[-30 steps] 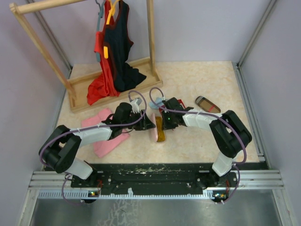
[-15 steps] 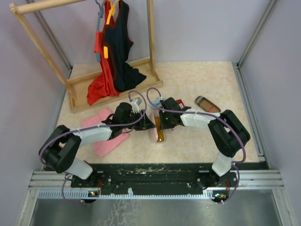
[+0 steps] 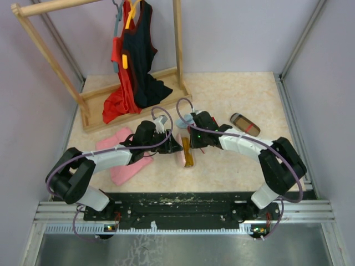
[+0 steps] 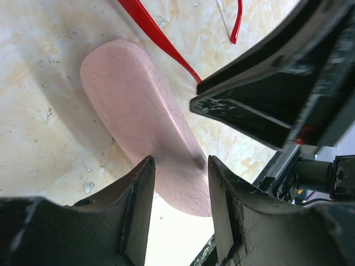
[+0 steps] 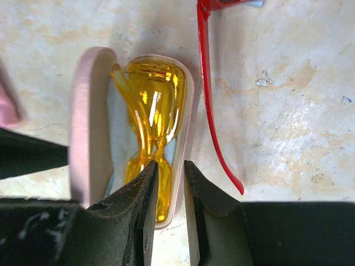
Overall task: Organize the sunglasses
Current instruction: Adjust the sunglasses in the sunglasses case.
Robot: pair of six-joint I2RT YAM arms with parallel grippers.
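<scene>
The orange-yellow sunglasses (image 5: 150, 111) lie folded inside the open pink case (image 5: 91, 122) (image 3: 181, 158), which sits on the table between both arms. My right gripper (image 5: 170, 210) hovers just above the right edge of the case with its jaws a little apart and nothing between them. One red temple of the red sunglasses (image 5: 213, 111) lies on the table right of the case; its lenses are hidden. My left gripper (image 4: 180, 188) is open, its fingers at the edge of the case's pink shell (image 4: 138, 116) without clamping it. A red temple (image 4: 161, 41) shows beyond.
A brown red-striped case (image 3: 244, 123) lies behind the right arm. A pink cloth (image 3: 125, 158) lies under the left arm. A wooden clothes rack (image 3: 133, 102) with red and black garments stands at the back left.
My right gripper has risen a little above the case, leaving the orange-yellow sunglasses lying in it. The left arm has not moved.
</scene>
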